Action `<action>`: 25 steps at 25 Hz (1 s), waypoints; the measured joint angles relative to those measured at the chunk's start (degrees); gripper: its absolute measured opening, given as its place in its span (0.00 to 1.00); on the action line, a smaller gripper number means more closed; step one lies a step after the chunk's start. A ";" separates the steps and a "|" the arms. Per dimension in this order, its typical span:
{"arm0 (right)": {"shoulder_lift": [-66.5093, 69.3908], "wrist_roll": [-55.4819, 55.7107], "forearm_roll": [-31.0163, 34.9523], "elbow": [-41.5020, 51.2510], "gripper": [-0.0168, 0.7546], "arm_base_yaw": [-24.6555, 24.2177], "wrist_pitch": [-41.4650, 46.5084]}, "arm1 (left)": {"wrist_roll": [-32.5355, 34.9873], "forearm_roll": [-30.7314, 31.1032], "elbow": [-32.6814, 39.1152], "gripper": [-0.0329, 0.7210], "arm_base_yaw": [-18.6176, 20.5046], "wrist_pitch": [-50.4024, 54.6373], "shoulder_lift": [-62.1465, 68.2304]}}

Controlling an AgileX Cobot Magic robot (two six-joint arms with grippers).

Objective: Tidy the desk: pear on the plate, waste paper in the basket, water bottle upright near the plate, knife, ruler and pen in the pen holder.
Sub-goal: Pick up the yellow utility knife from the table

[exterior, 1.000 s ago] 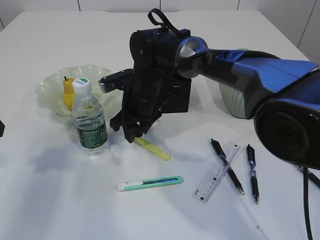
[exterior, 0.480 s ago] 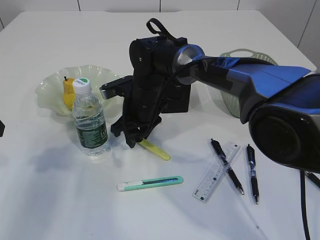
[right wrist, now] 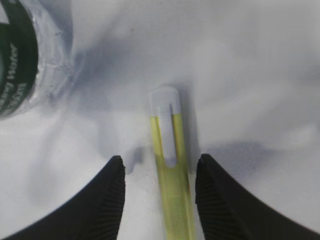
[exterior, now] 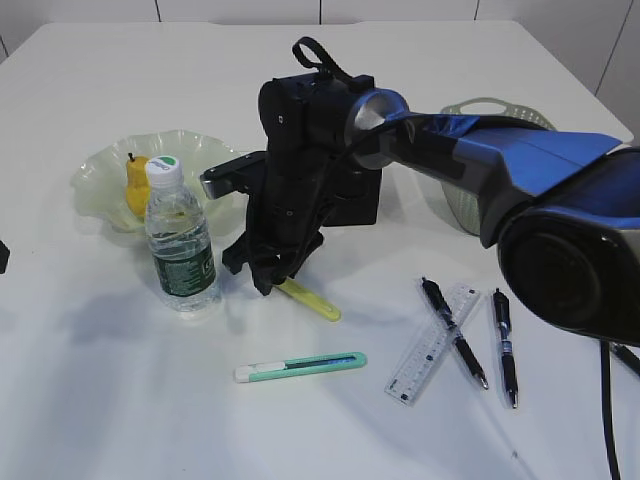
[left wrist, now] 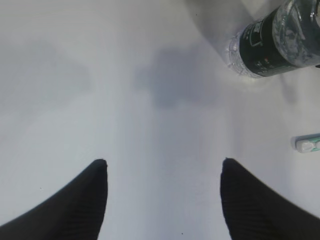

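On the desk (exterior: 120,400) your pear (exterior: 137,187) is already sitting in the plate (exterior: 100,170), water bottle (exterior: 181,240) standing beside it. Your right gripper (right wrist: 159,172) is straddling the yellow pen (right wrist: 170,170), fingers spread, not pinching; left gripper (left wrist: 162,172) is hanging open. Knife (exterior: 300,367), ruler (exterior: 433,342), black pens (exterior: 452,332) are still waiting.

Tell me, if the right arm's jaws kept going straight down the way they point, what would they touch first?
Most likely the yellow pen, lying on the desk between the open jaws of the right gripper. Their tips flank it and would probably reach the desk beside it, though depth is hard to judge.
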 joint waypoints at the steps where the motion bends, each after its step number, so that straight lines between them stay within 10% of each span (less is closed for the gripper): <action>1: 0.10 0.00 0.00 0.00 0.47 0.00 0.00 | 0.00 0.00 0.00 0.71 0.00 0.00 0.00; 25: 0.57 0.52 -0.45 0.00 0.21 0.00 0.00 | 0.00 0.00 0.00 0.71 0.00 0.00 0.00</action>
